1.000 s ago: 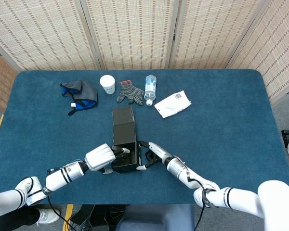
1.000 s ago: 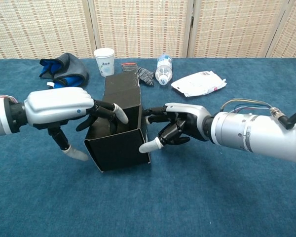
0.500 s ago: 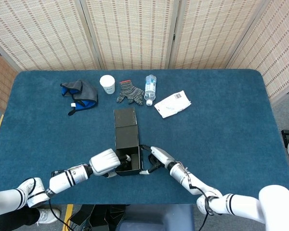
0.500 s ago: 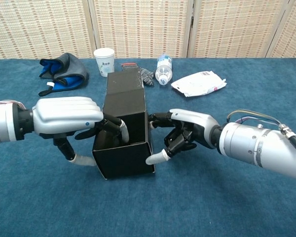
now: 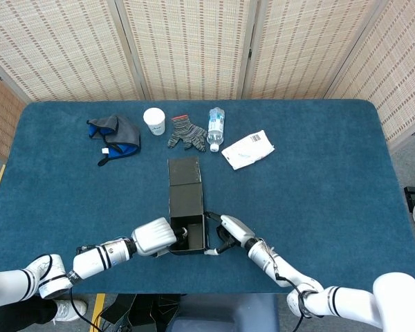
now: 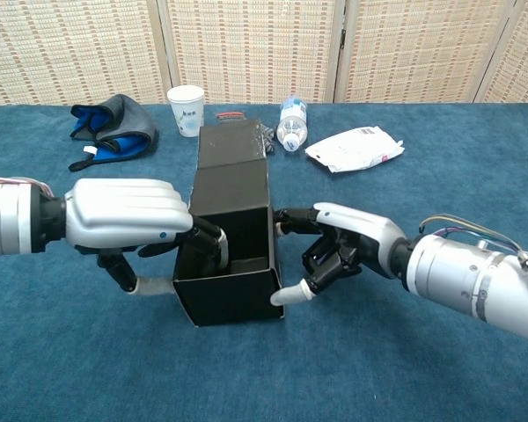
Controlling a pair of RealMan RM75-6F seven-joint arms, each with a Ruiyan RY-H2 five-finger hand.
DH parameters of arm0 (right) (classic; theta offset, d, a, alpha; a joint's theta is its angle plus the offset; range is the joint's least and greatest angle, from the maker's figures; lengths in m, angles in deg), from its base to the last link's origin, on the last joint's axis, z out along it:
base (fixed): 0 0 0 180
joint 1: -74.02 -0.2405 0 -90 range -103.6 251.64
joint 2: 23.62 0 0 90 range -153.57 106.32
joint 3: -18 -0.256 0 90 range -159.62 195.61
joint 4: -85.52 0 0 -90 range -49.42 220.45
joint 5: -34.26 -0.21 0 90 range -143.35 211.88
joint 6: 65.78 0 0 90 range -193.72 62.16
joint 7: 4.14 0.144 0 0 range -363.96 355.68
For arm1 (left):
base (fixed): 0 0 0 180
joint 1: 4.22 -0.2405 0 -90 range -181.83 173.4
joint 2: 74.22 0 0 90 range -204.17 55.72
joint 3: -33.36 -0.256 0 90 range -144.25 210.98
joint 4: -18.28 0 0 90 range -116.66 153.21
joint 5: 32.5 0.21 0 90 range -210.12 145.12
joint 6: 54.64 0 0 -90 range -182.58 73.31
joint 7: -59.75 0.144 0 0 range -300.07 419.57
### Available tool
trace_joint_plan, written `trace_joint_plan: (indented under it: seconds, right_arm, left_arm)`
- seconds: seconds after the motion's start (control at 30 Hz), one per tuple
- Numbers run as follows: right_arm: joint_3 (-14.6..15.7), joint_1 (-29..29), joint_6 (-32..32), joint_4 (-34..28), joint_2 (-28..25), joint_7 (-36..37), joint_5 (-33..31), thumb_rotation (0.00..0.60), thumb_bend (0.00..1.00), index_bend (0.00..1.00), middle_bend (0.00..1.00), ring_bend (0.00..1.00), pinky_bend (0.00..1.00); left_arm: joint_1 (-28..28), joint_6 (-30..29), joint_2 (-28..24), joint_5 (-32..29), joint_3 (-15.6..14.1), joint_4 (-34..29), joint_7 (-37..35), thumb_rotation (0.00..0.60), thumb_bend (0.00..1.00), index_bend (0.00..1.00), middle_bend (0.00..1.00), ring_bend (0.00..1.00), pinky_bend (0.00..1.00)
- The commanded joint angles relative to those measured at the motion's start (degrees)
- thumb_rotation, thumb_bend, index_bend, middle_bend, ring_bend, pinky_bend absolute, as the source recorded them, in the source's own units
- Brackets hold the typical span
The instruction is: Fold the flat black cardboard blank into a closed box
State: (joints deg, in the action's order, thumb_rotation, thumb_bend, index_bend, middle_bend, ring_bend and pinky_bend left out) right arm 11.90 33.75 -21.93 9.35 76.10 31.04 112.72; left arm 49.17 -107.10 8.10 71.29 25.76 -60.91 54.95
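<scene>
Black cardboard box (image 6: 231,236) stands upright on its base on the blue surface (image 5: 318,180), near the robot's edge, with its open mouth facing up. The blank is already erected into a rectangular box: four side walls stand square and the interior is visible as a dark cavity. At the far side a lid lies folded back from the box body.

Left hand (image 6: 128,220) grips the left wall at the open mouth. Its fingers (image 6: 209,237) curl over the wall edge into the cavity, and its thumb sits outside, low against the wall. Right hand (image 6: 348,249) is just beside the right wall, fingers partly curled and holding nothing; one fingertip (image 6: 286,296) reaches toward the lower right corner of the mouth. Contact with the cardboard cannot be confirmed.

Judged progress: forming the body is done. Closing remains. The top opening has no lid folded across it, and the lid is not tucked. Only the lid appears to require folding over and tucking before the box counts as closed.

Along the far side of the surface lie a blue and grey cloth item (image 5: 115,135), a paper cup (image 5: 154,120), a knit glove (image 5: 187,133), a water bottle (image 5: 216,127) and a white packet (image 5: 248,149), with the glove just behind the box's lid.
</scene>
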Motion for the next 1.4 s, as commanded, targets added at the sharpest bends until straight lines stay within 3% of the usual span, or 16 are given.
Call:
trace_joint_plan:
  seconds: [0.03,0.4,0.6,0.9,1.4]
  right_arm:
    - [0.4,0.6,0.8,0.1,0.1,0.9,0.6,0.600,0.43,0.27,0.34,0.82,1.00]
    - [1.3,2.2,1.2,-0.3,-0.2,3.0,0.7,0.600,0.44,0.21,0.34,0.82,1.00]
    - [1.6,3.0,2.1,0.3,0.2,3.3,1.0,0.600,0.44,0.21,0.34,0.82,1.00]
    - [1.2,4.0,3.7,2.4,1.0,3.7,1.1,0.600,0.45,0.21,0.34,0.82,1.00]
    - [0.1,4.0,4.4,4.5,2.7,2.6,1.2,0.600,0.45,0.20,0.33,0.81,1.00]
  left_arm:
    - [0.2,-0.3,0.3,0.2,0.0,-0.1,-0.2,0.600,0.45,0.43,0.34,0.63,0.88]
    - [-0.2,-1.3,2.3,0.7,-0.3,1.4,1.0,0.600,0.45,0.53,0.45,0.63,0.87]
    - [-0.3,-2.6,2.5,1.5,-0.5,2.0,1.3,0.600,0.45,0.52,0.47,0.63,0.86]
    - [-1.4,-4.1,-0.9,0.3,-0.4,-0.5,2.3,0.600,0.44,0.42,0.34,0.61,0.85]
    - [-5.5,-8.6,-5.3,-2.1,0.3,-3.6,3.1,0.600,0.44,0.35,0.26,0.54,0.83]
